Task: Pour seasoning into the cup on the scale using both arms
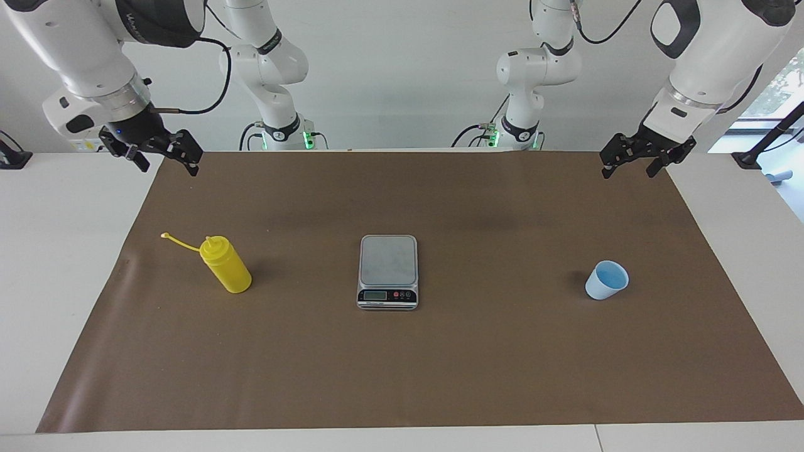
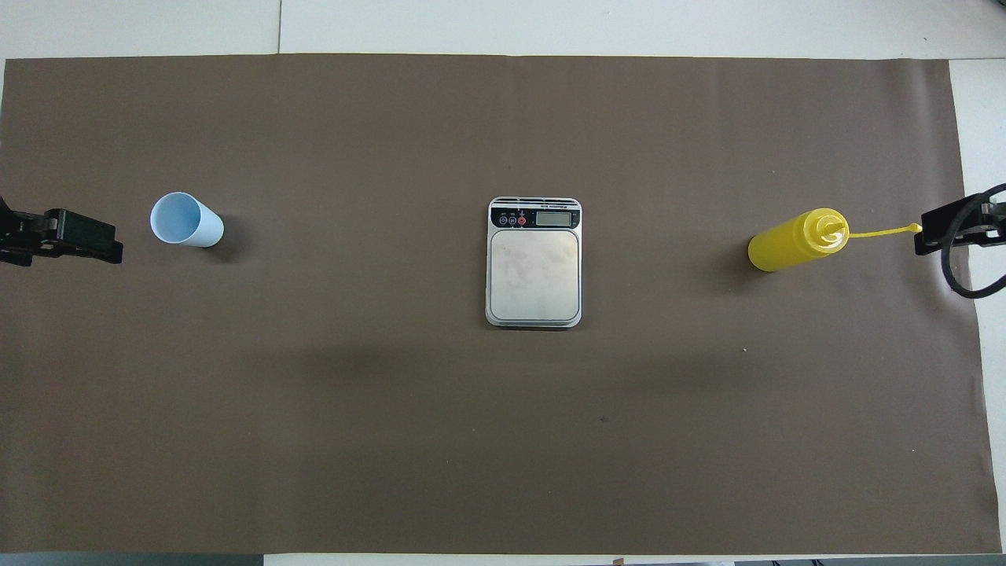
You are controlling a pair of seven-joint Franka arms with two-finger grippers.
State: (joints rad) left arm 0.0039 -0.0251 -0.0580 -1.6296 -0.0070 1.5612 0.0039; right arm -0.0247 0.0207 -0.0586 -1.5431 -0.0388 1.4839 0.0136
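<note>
The seasoning, a yellow squeeze bottle point(image 1: 227, 271) point(image 2: 795, 240), stands upright on the mat toward the right arm's end, its cap strap sticking out sideways. The scale point(image 1: 388, 271) point(image 2: 534, 263) lies at the mat's middle, with a bare platform and its display on the side away from the robots. The light-blue cup point(image 1: 607, 280) point(image 2: 186, 221) stands empty on the mat toward the left arm's end. My right gripper point(image 1: 168, 164) point(image 2: 923, 234) hangs open over the mat's edge at the bottle's end. My left gripper point(image 1: 629, 168) point(image 2: 110, 245) hangs open over the mat's edge at the cup's end. Neither holds anything.
A brown mat point(image 1: 502, 364) point(image 2: 393, 432) covers most of the white table point(image 1: 56, 251). The two arm bases point(image 1: 282, 129) point(image 1: 518, 129) stand at the robots' edge of the table. Only the bottle, scale and cup stand on the mat.
</note>
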